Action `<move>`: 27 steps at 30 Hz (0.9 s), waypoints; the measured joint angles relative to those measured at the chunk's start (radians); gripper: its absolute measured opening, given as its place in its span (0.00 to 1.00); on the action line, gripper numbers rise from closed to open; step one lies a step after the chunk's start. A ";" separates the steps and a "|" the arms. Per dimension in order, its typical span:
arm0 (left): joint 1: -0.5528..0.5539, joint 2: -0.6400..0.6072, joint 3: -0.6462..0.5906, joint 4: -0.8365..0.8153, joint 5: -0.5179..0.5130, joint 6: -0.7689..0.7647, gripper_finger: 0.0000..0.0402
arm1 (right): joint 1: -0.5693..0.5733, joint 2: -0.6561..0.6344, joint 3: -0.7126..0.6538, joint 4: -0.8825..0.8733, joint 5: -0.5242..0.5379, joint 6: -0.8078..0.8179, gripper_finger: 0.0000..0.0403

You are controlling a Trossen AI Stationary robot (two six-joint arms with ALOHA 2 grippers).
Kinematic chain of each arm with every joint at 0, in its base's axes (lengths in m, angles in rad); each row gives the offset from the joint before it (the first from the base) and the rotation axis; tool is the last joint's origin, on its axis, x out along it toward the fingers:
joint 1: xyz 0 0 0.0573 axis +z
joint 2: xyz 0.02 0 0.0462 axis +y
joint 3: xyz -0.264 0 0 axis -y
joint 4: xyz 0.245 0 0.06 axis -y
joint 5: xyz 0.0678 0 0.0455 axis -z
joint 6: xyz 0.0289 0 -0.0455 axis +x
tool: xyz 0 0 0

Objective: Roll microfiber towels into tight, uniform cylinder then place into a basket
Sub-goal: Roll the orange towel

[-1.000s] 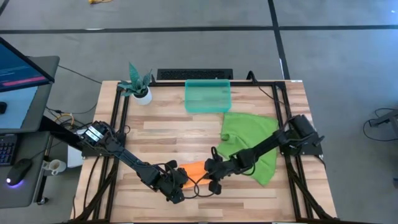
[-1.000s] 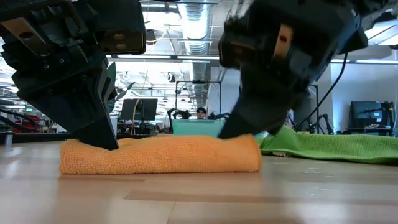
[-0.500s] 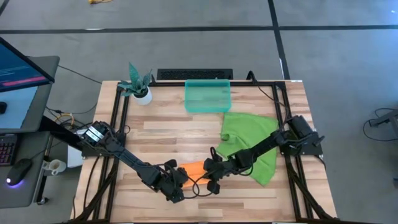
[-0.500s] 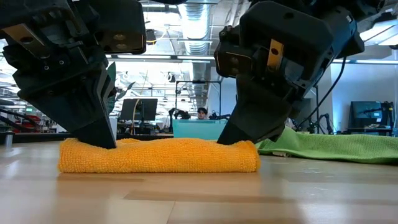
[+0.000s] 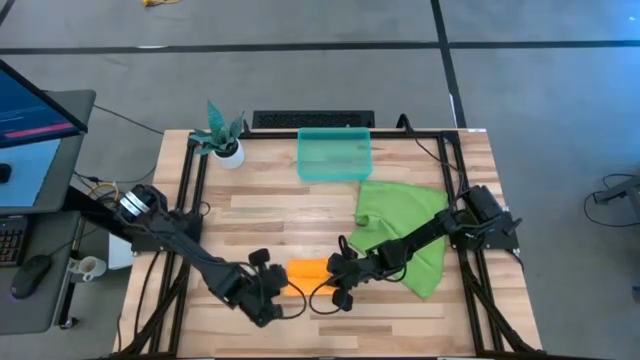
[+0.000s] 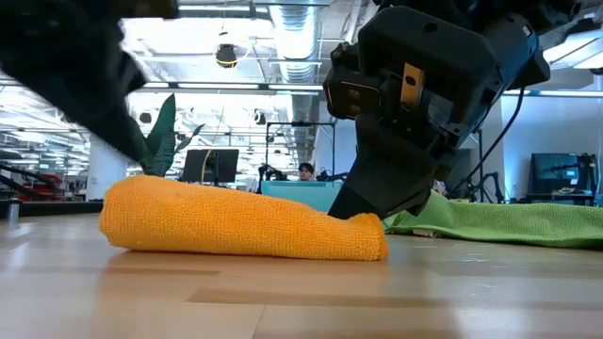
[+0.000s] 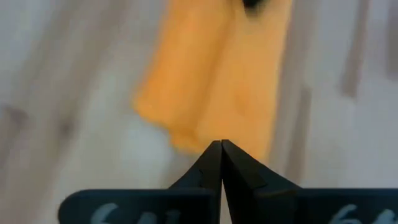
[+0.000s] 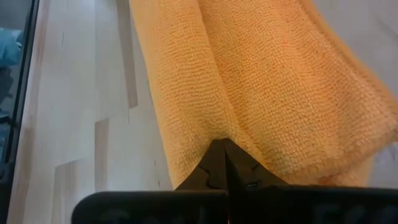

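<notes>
Both closed: right hand (image 8: 222, 149) pinches orange towel (image 8: 273, 87); overhead, left hand (image 5: 268, 300) beside it.

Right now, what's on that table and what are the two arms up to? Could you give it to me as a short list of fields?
orange towel: rolled, lying near the table's front edge
green towel: spread loosely, unrolled
basket: teal, at the table's back, nothing visible inside
potted plant: back left corner
left gripper: shut, just off the orange roll's left end
right gripper: shut, tips at the roll's right end
</notes>
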 joint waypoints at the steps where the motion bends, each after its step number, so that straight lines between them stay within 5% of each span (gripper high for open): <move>1: -0.009 0.002 -0.002 0.024 -0.055 0.010 0.00 | 0.000 0.000 0.000 0.001 0.003 0.000 0.00; 5: -0.040 0.000 -0.021 0.246 -0.186 0.131 0.00 | -0.002 0.000 -0.002 0.006 0.008 0.000 0.00; 10: -0.014 0.001 -0.119 0.538 -0.195 0.254 0.00 | -0.002 0.000 -0.002 0.006 0.009 0.000 0.00; 18: 0.047 0.000 -0.251 0.781 -0.058 0.271 0.00 | -0.002 0.000 -0.002 0.006 0.010 0.000 0.00; 27: 0.064 0.065 -0.255 0.815 0.004 0.294 0.00 | -0.016 0.000 -0.002 0.005 0.003 0.000 0.00</move>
